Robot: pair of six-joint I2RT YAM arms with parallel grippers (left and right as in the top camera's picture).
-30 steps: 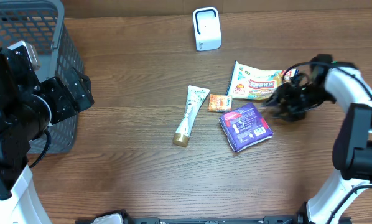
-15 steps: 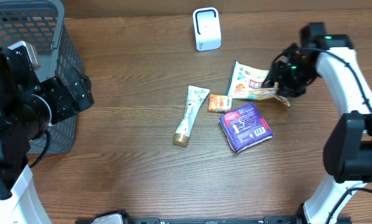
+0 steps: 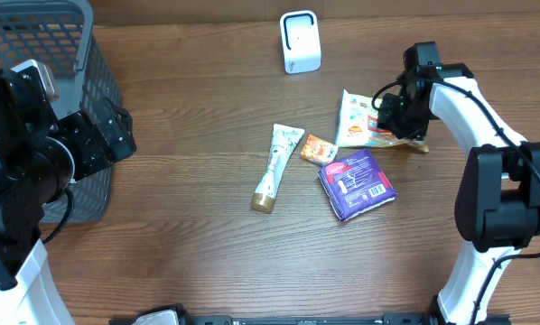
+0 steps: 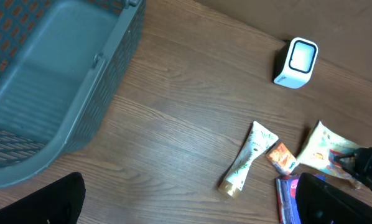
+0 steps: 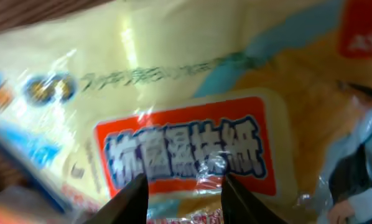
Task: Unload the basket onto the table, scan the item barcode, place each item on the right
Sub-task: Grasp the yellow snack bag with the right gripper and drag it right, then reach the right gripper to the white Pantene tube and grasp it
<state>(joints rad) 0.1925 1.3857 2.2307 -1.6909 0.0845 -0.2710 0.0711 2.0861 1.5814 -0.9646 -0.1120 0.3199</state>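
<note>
Overhead view: right gripper (image 3: 392, 117) is part open over the wipes packet (image 3: 356, 122); left gripper (image 4: 189, 205) gapes wide

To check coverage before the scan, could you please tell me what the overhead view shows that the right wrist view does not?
Only overhead: the white scanner, the grey basket, the tube, the small orange packet and the purple pack. Only right wrist: a red label with blue characters, seen close up. Both: the yellow pouch bearing that label, and the right gripper at it.
</note>
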